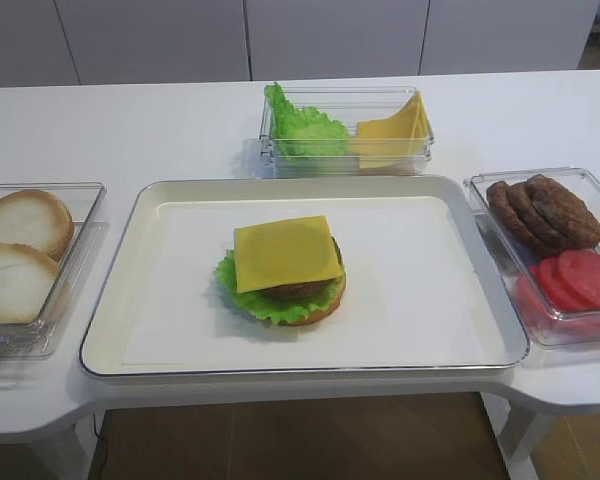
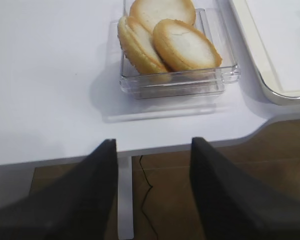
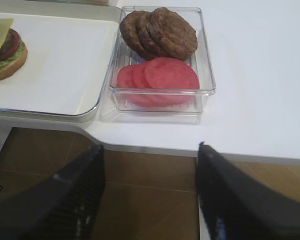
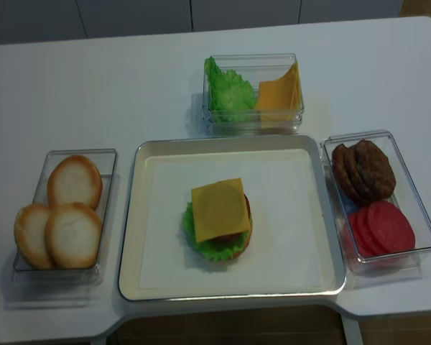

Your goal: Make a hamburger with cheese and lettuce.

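The hamburger (image 1: pixel 285 285) is placed mid-tray (image 1: pixel 110 330), cheese (image 1: pixel 285 253) over lettuce (image 1: pixel 242 292), with bare paper all around. Both the right gripper (image 3: pixel 150 195) and left gripper (image 2: pixel 152 187) are seen released, beyond the table's near edge (image 1: pixel 280 385).

From in front and above, one high view looks across my white table (image 1: pixel 180 120) toward the back wall, the tray (image 1: pixel 110 330) central. A second high view looks more steeply down on the same tray (image 4: pixel 129 215) and all three clear bins. My right wrist camera sits low beyond the table's near edge, close to the bin of patties (image 3: pixel 160 31) and red slices (image 3: pixel 160 75), catching the tray corner. My left wrist camera, equally low, faces the bun bin (image 2: pixel 175 42) and the tray's other corner.
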Controlling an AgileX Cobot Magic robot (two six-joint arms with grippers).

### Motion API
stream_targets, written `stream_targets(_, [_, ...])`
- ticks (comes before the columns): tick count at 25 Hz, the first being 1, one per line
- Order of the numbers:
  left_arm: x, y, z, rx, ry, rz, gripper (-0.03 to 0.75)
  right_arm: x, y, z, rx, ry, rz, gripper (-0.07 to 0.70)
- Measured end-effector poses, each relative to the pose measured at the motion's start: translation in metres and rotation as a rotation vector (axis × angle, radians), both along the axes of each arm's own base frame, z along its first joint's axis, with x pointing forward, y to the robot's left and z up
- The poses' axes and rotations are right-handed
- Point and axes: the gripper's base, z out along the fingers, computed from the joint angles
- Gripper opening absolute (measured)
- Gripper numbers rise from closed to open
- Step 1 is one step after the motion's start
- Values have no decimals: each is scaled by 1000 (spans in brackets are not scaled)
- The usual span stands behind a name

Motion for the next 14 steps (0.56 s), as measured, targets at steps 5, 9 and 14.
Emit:
stream_targets(5, [0, 0, 0, 0, 0, 0, 352, 0, 0, 0, 0, 0, 0, 447])
stream_targets(9, [0, 0, 0, 0, 0, 0, 352, 0, 0, 0, 0, 0, 0, 447])
stream_targets(14, [0, 0, 0, 0, 0, 0, 352, 0, 0, 0, 0, -2, 0, 446])
